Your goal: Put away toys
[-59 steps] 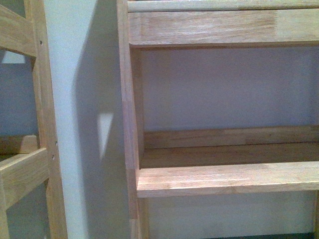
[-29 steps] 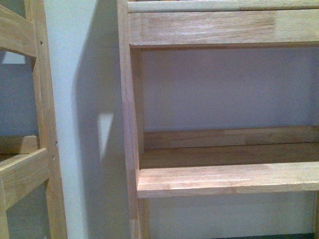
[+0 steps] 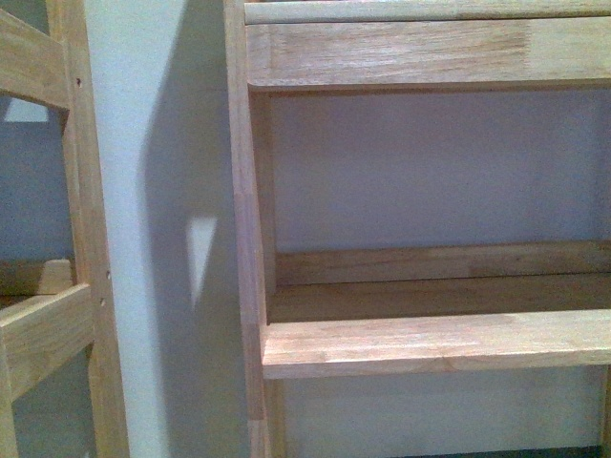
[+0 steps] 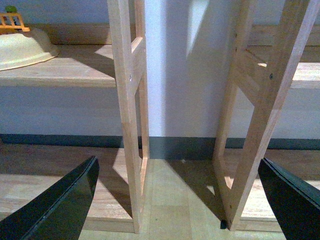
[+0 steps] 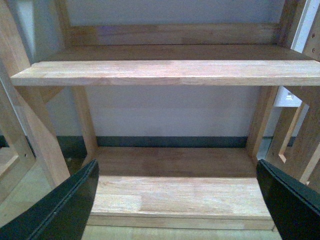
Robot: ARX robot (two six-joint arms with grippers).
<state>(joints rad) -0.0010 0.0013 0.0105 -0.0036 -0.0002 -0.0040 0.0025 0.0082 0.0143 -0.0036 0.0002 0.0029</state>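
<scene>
Both tools are wide open and hold nothing. The left tool (image 4: 182, 200) and right tool (image 5: 177, 200) face wooden shelves (image 3: 434, 343).

Two wooden shelf units stand side by side against a pale wall (image 3: 162, 239), a narrow gap between them. The right unit (image 3: 430, 343) shows bare boards. In the left wrist view, a cream bowl (image 4: 22, 47) sits on the left unit's shelf (image 4: 65, 70), with a small orange item (image 4: 12, 20) behind it.

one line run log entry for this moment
task: put away toys | toy: not in view | left gripper: open, empty | right gripper: open, empty | facing: wooden shelf, bare | left wrist: cream bowl on shelf
</scene>
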